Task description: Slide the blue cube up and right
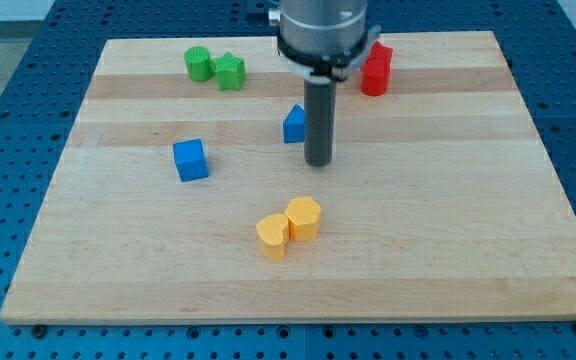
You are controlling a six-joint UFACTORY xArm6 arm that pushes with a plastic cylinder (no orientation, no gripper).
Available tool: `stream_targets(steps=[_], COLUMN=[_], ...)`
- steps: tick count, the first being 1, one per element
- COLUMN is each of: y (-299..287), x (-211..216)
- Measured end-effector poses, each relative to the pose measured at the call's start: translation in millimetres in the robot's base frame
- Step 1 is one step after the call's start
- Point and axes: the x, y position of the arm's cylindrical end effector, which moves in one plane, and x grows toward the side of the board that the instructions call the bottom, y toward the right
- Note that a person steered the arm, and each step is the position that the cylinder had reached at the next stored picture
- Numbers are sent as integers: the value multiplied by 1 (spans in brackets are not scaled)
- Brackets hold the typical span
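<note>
Blue cube (191,160) sits left of centre on the surface (448,250), slightly turned, no long axis. My tip (317,162) stands well right of it, partly hiding a second blue block (294,125); no jaws fitted.

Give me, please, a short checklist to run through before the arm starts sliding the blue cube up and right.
1. Blue cube in view, flat on the board: ok.
2. My tip placed at the cube's lower left for the push: not ok; it stands well to the view's right of the cube.
3. Tip clear of the other blue block: cannot tell; the rod overlaps its right edge.
4. Path up and right free: not ok; that other blue block lies roughly on that line.
5. Yellow blocks out of the way: ok, nearer the view's bottom.
6. Green blocks out of the way: ok, near the view's top.
</note>
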Motion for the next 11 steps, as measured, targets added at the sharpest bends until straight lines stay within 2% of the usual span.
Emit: stream_targets(steps=[1,2,4,5,7,9,10,11], y=[-75,-163,-124,-125,-193,-149,-130,-50], x=[36,40,-31,-21,-15,-70,-45,-42])
